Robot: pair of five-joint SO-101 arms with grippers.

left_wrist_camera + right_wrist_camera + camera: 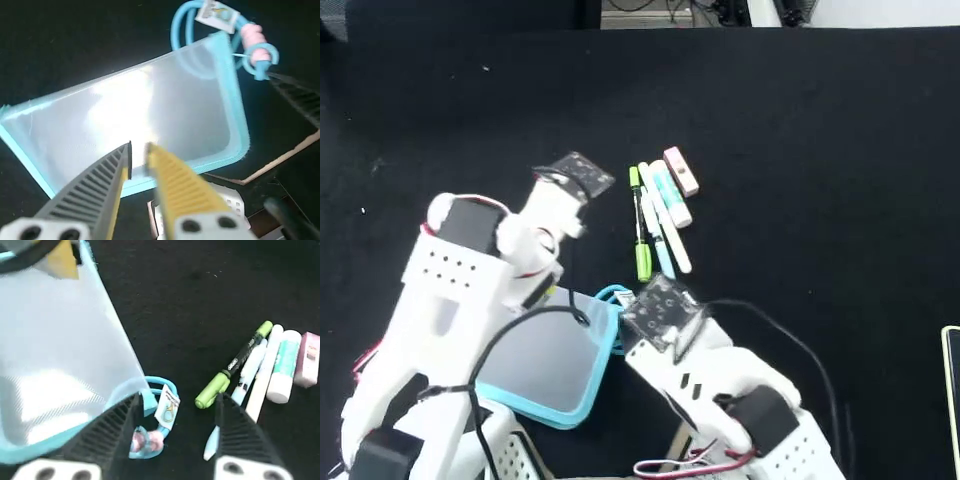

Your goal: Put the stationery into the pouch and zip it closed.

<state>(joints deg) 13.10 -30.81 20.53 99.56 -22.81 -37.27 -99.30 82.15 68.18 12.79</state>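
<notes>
A flat, translucent mesh pouch with light blue trim (550, 365) lies on the black cloth-covered table (820, 150), partly under the two white arms. At one corner it carries a light blue cord loop (161, 381) with a small white paper tag (167, 410) and a pink bead (252, 35).

The stationery lies in a tight bundle on the cloth just beyond that corner, outside the pouch. The bundle is a green highlighter with a black barrel (235, 365), a thin pen with a pale blue cap (248, 371), a cream-white pen (264, 375), a white glue stick with a teal label (285, 365) and a pink block eraser (307, 360). They lie side by side, nearly parallel, with the eraser at the far side from the pouch.

The left gripper (138, 150) hangs over the broad face of the pouch, its grey and yellow fingers released with only a narrow gap and nothing between them. The right gripper (176, 399) hovers over the cord corner, spread wide and holding nothing. One finger is above the pouch's edge and the other is near the highlighter's green cap.
</notes>
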